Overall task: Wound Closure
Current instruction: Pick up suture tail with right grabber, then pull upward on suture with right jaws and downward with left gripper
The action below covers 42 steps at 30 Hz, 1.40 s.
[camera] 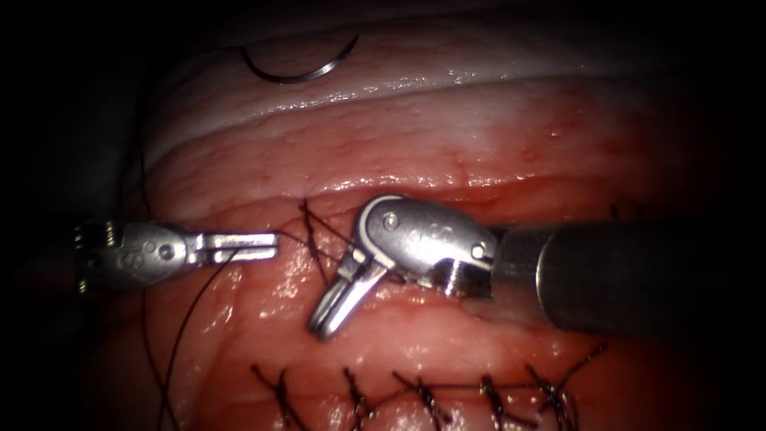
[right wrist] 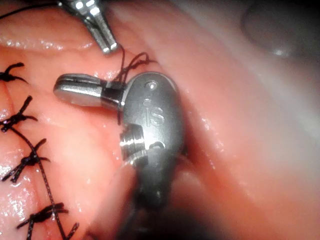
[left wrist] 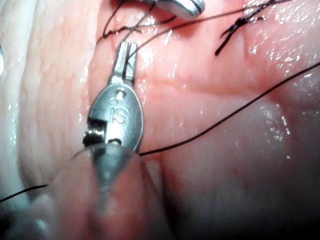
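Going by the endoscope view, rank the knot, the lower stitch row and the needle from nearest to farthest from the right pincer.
1. Knot, just upper left of the right pincer.
2. Stitch row, below it.
3. Needle, lying free on the tissue at the top.

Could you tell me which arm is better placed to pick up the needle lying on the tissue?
Probably right: the left tool, fingers shut on thread, lies farther from the needle, free on the tissue above the cut; the right tool, shut, has its head nearer.
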Each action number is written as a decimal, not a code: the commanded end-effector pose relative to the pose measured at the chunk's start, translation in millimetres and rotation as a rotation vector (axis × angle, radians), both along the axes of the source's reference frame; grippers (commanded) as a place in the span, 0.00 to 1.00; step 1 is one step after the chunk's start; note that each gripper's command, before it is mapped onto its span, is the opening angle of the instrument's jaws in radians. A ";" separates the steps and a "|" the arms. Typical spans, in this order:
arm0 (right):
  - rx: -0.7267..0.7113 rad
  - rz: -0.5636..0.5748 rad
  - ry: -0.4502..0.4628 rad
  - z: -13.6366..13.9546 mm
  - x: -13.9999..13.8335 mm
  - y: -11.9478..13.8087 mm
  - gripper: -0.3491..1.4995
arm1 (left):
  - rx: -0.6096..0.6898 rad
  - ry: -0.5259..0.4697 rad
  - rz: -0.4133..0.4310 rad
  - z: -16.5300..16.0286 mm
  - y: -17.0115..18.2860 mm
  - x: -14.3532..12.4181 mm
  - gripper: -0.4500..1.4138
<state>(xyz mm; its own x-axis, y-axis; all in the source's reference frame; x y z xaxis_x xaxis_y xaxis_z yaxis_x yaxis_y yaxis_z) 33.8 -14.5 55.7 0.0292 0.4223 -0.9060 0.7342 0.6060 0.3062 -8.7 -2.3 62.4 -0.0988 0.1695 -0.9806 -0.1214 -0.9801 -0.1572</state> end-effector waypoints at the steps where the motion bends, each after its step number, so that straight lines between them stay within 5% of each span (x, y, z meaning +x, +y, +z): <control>1: 0.004 0.011 -0.004 0.1 1.0 0.7 0.00 | -0.002 0.000 0.002 0.5 -0.2 -0.6 0.00; 11: 0.040 0.150 -0.082 0.0 0.9 5.4 0.00 | -0.006 0.014 0.030 -1.7 -3.8 -1.1 0.00; 21: 0.065 0.297 -0.179 3.2 -0.1 9.1 0.00 | -0.002 -0.012 0.068 -7.0 -7.7 -3.6 0.00; 34: 0.060 0.311 -0.180 3.8 0.9 9.5 0.00 | -0.007 -0.113 0.319 -15.9 -15.7 -9.2 0.00; 42: 0.055 0.366 -0.224 4.4 2.4 10.1 0.00 | 0.011 -0.190 0.415 -18.2 -17.9 -12.8 0.00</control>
<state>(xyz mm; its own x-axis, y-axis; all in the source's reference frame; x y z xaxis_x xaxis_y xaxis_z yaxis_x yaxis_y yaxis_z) 35.4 -4.5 59.6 0.0641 0.4920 -0.8682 0.3796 0.7926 0.4772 -21.3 -20.1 43.7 0.0256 0.1675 -0.9855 0.3241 -0.9340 -0.1504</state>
